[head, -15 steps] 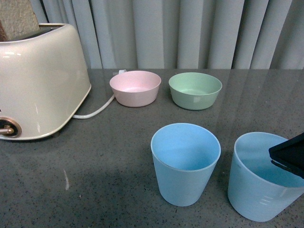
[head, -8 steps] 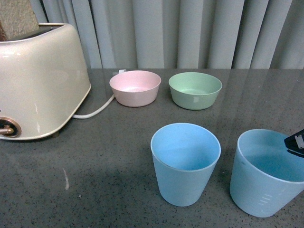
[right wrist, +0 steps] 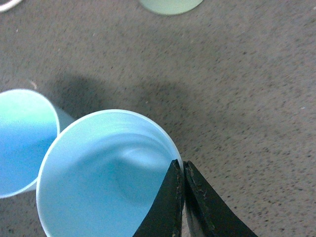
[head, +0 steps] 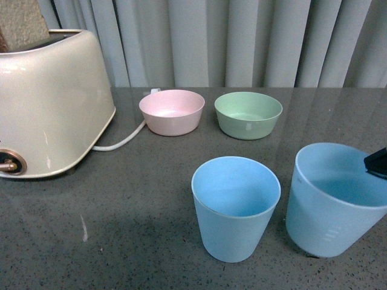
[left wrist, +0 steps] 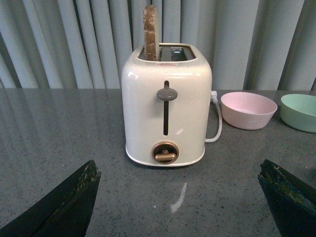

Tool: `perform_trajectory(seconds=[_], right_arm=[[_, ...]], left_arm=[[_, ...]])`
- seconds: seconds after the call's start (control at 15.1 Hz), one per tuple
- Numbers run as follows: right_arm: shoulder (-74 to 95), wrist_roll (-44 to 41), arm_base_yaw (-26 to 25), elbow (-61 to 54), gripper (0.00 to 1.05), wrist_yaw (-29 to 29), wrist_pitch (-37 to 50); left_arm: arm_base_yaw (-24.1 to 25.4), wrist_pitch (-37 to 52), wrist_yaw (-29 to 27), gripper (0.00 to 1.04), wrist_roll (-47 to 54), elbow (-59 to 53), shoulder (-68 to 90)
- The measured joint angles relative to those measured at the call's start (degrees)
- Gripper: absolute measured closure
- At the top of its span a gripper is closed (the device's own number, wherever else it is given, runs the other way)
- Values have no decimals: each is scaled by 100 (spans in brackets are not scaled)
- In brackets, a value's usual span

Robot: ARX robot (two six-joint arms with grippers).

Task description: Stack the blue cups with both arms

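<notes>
Cup (right wrist: 98,177) rim within right claw (right wrist: 181,169)

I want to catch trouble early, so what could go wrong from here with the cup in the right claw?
1. The right claw pinches the held cup at only one spot of its rim, and the cup hangs tilted; it could swing or slip.
2. The standing cup is unbraced: the left claw is open, facing the toaster, so a skewed insertion might knock it over.
</notes>
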Motion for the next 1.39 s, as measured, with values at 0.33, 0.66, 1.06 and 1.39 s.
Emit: perform_trajectory(seconds=[0.33, 0.66, 1.06, 1.39], right_arm=[[-382, 114, -46, 988, 103, -892, -90], [-428, 240, 621, 1001, 103, -1010, -142], [-136, 238, 911, 866, 103, -739, -15], [22, 236, 1021, 743, 103, -645, 52]], left_arm=[[0, -2, 0, 7, 0, 0, 0], [0, 0, 0, 7, 0, 0, 0], [0, -2, 0, 7, 0, 0, 0], [0, 0, 0, 7, 0, 0, 0]])
